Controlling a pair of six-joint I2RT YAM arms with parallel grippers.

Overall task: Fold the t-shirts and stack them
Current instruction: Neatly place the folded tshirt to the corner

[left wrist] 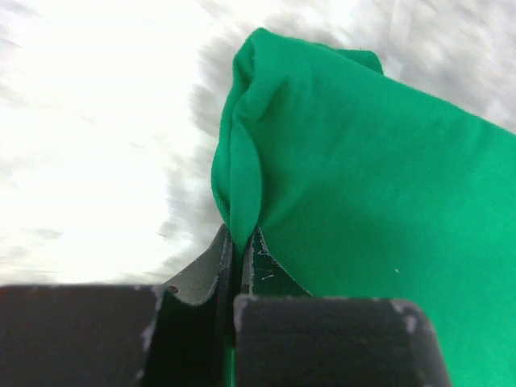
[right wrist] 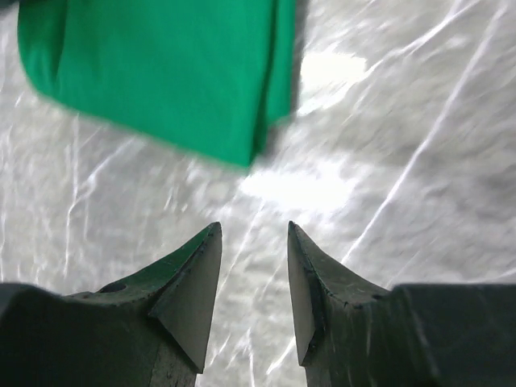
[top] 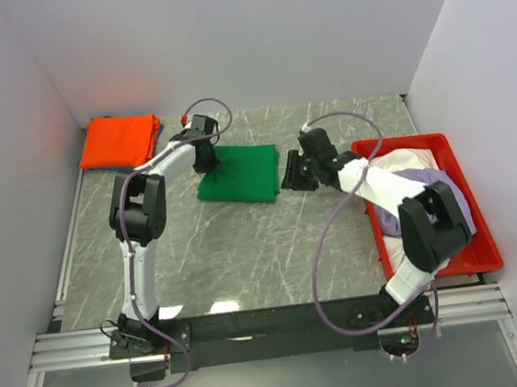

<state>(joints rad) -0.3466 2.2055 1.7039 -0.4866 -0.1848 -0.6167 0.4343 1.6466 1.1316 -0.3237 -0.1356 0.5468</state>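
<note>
T-shirts lie in tray; left claw pinches green t-shirt, right claw released.

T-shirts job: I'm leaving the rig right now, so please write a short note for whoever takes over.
Left tool: shut on the left edge of the green t-shirt.
Right tool: open, empty, low over the table by that shirt's right edge.
Done: orange t-shirt lies folded at the far left corner; green looks folded mid-table.
Left: probably stack green on orange, then fold the lilac t-shirt and white t-shirt heaped in the red tray at right.
</note>
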